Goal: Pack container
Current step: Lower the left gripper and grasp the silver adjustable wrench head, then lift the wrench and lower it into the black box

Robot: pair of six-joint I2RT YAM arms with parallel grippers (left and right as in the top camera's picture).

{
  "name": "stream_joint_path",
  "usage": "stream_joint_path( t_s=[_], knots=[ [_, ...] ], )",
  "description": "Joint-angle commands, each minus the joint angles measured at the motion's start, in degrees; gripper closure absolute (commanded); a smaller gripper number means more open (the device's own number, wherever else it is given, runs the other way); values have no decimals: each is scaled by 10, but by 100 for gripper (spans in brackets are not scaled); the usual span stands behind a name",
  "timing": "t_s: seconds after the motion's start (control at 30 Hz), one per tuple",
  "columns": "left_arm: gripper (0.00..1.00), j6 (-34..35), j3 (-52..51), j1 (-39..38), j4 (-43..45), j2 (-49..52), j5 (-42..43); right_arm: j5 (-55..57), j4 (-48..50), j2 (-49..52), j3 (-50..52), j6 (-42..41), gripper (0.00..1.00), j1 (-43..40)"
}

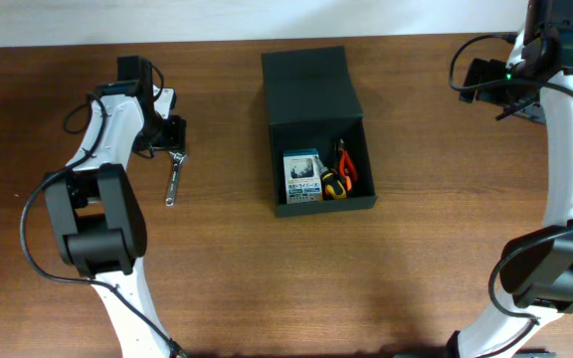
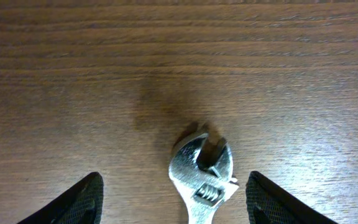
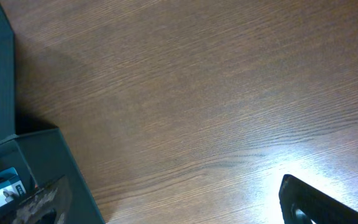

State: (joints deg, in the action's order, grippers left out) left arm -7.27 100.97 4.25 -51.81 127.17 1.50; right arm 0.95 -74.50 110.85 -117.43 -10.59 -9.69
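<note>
Container [image 1: 311, 85] sits open mid-table, lid laid flat toward the far edge. Inside: card pack [image 1: 302, 176] on the left, orange-handled pliers [image 1: 346, 164] and a yellow-black tool [image 1: 335, 185] just beside it on the right. Wrench [image 1: 173, 179] lies on the table [image 1: 267, 278] well left of the container, head under the left gripper [image 1: 174, 142]. Left jaws are spread wide, one finger [image 2: 73, 202] each side of the wrench head, not touching it. Right gripper [image 1: 474, 80] hangs past the container's far right corner, well apart from it. Its jaws are spread too, with one fingertip [image 3: 322, 202] far off in the lower right of the wrist view.
</note>
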Motion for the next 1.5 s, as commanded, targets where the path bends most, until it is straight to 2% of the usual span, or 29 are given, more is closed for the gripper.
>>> stream_joint_path(
  t_s=[0.0, 0.57, 0.67, 0.73, 0.77, 1.2, 1.37, 1.47],
  knots=[
    [35, -1, -5, -5, 11, -5, -4, -3, 2, 1, -2, -5, 1, 3],
    [38, -1, -7, -31, 11, 61, -4, -3, 2, 1, -2, -5, 1, 3],
    [43, -1, -7, -31, 8, 62, -4, -3, 2, 1, -2, -5, 1, 3],
    [51, -1, -7, -31, 0, 62, -17, -3, 2, 1, -2, -4, 1, 3],
    [52, 0, -7, -31, -4, 62, -24, -3, 2, 1, -2, -5, 1, 3],
    [50, -1, -7, -31, -23, 63, -45, -3, 2, 1, -2, -5, 1, 3],
    [65, -1, -7, -31, -16, 63, -45, -3, 2, 1, -2, -4, 1, 3],
    [77, -1, -7, -31, -16, 63, -45, -3, 2, 1, -2, -4, 1, 3]
  ],
)
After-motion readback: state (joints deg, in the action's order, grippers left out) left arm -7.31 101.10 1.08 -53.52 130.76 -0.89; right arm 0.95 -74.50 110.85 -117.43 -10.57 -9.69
